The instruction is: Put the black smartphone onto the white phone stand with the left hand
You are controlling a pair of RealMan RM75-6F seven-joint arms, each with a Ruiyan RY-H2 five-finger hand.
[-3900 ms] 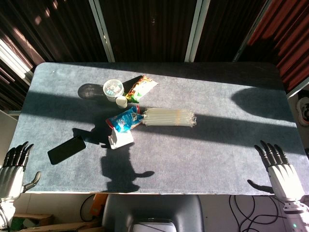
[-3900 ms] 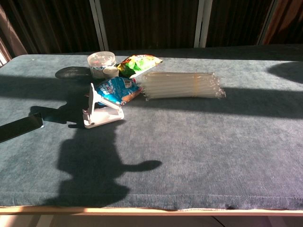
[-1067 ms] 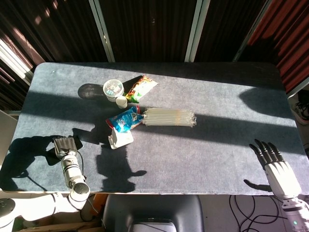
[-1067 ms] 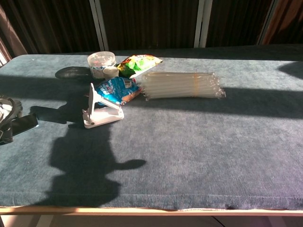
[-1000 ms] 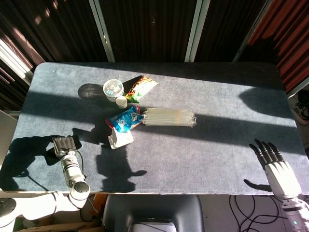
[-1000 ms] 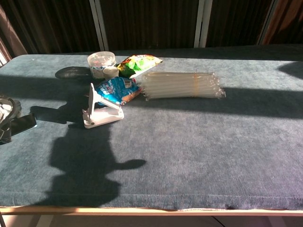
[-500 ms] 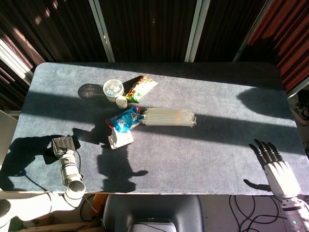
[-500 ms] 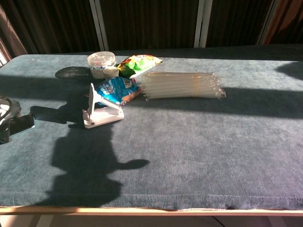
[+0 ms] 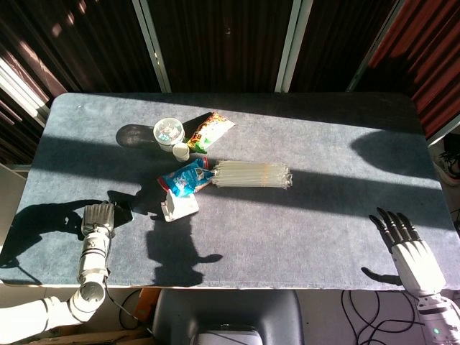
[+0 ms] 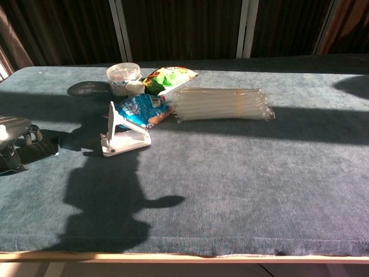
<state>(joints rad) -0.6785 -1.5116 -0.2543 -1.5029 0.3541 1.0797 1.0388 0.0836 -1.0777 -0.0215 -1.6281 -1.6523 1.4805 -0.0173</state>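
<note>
The black smartphone (image 10: 41, 151) lies low on the blue-grey table (image 10: 242, 173) at the far left, mostly covered by my left hand (image 10: 14, 138), whose fingers curl over its top. From above, my left hand (image 9: 95, 215) hides nearly all of the phone. The white phone stand (image 9: 178, 207) sits upright to the right of that hand, a short gap away; in the chest view the stand (image 10: 123, 138) has its back plate on the left. My right hand (image 9: 407, 244) hovers above the table's front right edge, fingers spread, holding nothing.
Behind the stand lie a blue snack packet (image 10: 143, 109), a bundle of clear tubes (image 10: 222, 104), a green snack bag (image 10: 168, 77) and a round clear tub (image 10: 123, 77) with a small white cap (image 9: 180, 152). Strong shadows cross the table's front left.
My left hand came onto the table from the front left and closed over the phone; in the last half second the wrist turned and the phone's end shifted right. The right hand barely moved.
</note>
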